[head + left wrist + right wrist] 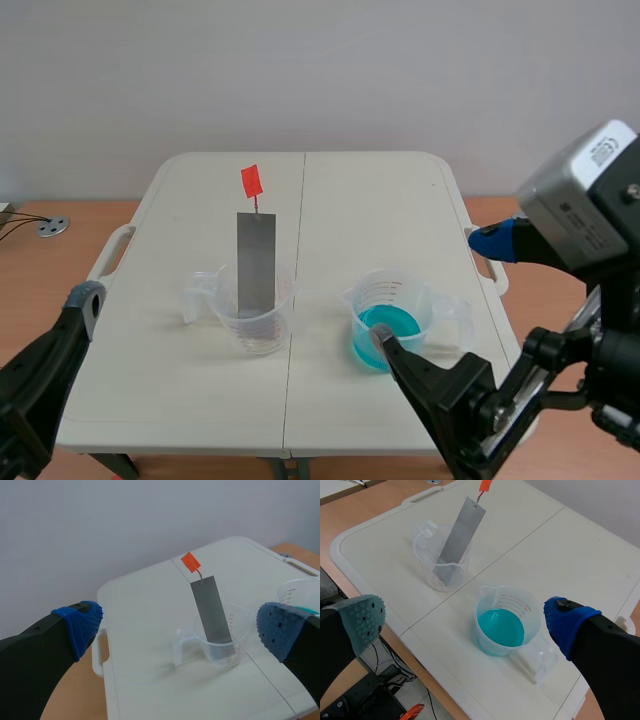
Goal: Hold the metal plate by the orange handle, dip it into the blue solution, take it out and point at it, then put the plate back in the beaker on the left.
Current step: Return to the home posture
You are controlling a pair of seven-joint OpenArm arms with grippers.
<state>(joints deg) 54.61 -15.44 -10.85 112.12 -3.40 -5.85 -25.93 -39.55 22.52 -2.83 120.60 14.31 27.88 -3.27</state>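
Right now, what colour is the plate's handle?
The handle is orange-red, clearest in the scene view.

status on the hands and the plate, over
Left hand open, right hand open, both empty. Plate standing in left beaker, orange handle up, untouched. Nothing blocking the handle.

**Surroundings of the work surface**

A white folding table [200, 400] is seen, divided by a seam [303, 200] running away down its middle, and a moulded carrying handle [112, 250] is set into its left edge. The table is stood on a brown wood-patterned desk top and backed by a plain pale wall [300, 70]. A round metal disc [53, 226] is laid on the desk top well left of the table, with thin cables [15, 220] beside it. In the right wrist view, black cables [395, 672] are shown lower down, past the table's edge
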